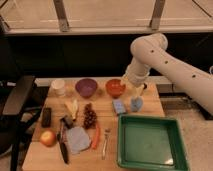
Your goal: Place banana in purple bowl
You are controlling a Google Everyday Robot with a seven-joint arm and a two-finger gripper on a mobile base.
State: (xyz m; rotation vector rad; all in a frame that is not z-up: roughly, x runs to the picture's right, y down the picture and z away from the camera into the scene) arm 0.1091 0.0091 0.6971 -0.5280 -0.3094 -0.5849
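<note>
The banana [73, 107], small and pale yellow, lies on the wooden table left of the dark grape bunch [90, 116]. Behind it stands the purple bowl [86, 87], upright with nothing showing inside. My gripper [137, 92] hangs from the white arm over the table's back right, between the orange bowl [115, 88] and a pale blue cup [136, 104]. It points down, open, and holds nothing. It is well to the right of both the banana and the purple bowl.
A white cup [58, 86] stands left of the purple bowl. A blue sponge [119, 106], carrot [96, 137], fork [105, 143], knife [63, 146], grey cloth [77, 139], apple [48, 138] and dark block [46, 116] lie on the table [105, 124]. A green tray [150, 142] fills the front right.
</note>
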